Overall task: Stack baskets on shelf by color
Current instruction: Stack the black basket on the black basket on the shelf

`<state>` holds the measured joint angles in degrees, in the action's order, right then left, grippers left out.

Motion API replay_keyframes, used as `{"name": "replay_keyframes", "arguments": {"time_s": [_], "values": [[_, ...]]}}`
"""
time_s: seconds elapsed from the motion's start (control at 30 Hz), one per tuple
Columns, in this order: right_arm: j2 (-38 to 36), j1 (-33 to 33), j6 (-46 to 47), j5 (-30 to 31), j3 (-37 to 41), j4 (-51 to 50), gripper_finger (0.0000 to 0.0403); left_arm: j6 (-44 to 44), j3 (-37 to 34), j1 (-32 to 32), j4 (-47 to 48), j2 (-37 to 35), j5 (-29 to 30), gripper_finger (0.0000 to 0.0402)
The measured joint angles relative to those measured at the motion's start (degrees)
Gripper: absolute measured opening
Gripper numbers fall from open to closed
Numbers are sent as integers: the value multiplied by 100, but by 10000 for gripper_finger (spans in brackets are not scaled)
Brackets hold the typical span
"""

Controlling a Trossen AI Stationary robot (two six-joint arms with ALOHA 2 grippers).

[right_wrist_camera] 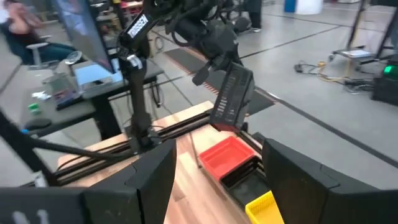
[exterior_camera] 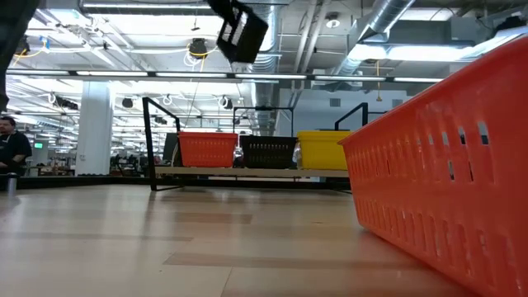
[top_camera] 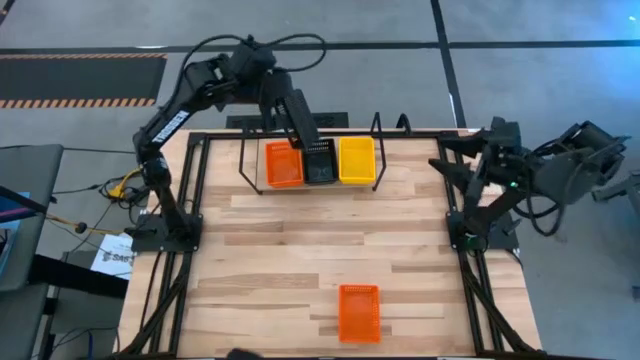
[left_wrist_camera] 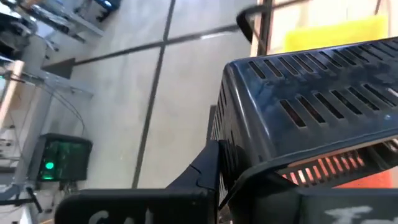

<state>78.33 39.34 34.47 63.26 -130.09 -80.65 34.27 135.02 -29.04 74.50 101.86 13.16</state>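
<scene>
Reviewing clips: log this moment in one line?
left gripper: shut on black basket, above shelf | right gripper: open, waiting | loose orange basket: near table edge

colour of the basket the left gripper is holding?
Black perforated plastic basket; clearest in the left wrist view.

Left arm stretched over worktop's far edge, pincer (top_camera: 318,150) clamped on a black basket (right_wrist_camera: 231,96), raised. Right arm folded at right side, pincer (right_wrist_camera: 214,171) agape.

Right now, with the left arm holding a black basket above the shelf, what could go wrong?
1. The black basket hangs tilted in the left fingers; it may land crooked on the black stack.
2. It could bump the red-orange stack beside it.
3. It could catch on the shelf.
</scene>
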Motion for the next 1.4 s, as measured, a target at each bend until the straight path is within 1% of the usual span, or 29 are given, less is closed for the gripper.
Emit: {"name": "replay_keyframes", "arguments": {"time_s": [0.13,0.3,0.4,0.5,0.57,0.63,0.7,0.8,0.97,1.3,1.4], "values": [[132,-239,189,-15,12,18,260,275,0,-214,44,399,-502,0],[340,-379,443,-26,12,18,260,670,-4,-166,-40,1036,-883,0],[462,-390,458,-35,14,55,260,863,-2,-64,-100,1430,-790,0],[584,-388,469,-38,14,197,260,968,-4,29,100,1790,-298,0],[663,-387,469,-43,14,309,260,969,-4,66,342,2010,-103,0],[738,-372,471,-74,14,381,260,954,-4,109,579,2212,-105,0],[804,-377,470,-157,14,400,260,908,-4,169,580,2356,-255,0],[895,-379,469,-212,14,438,260,875,-9,258,507,2402,-541,0],[916,-383,469,-219,15,493,260,810,-7,368,125,2394,-675,0],[915,-381,452,-282,12,487,260,187,-56,358,510,2466,-692,0],[913,-381,451,-314,12,484,260,141,-57,354,564,2490,-827,0]]}}
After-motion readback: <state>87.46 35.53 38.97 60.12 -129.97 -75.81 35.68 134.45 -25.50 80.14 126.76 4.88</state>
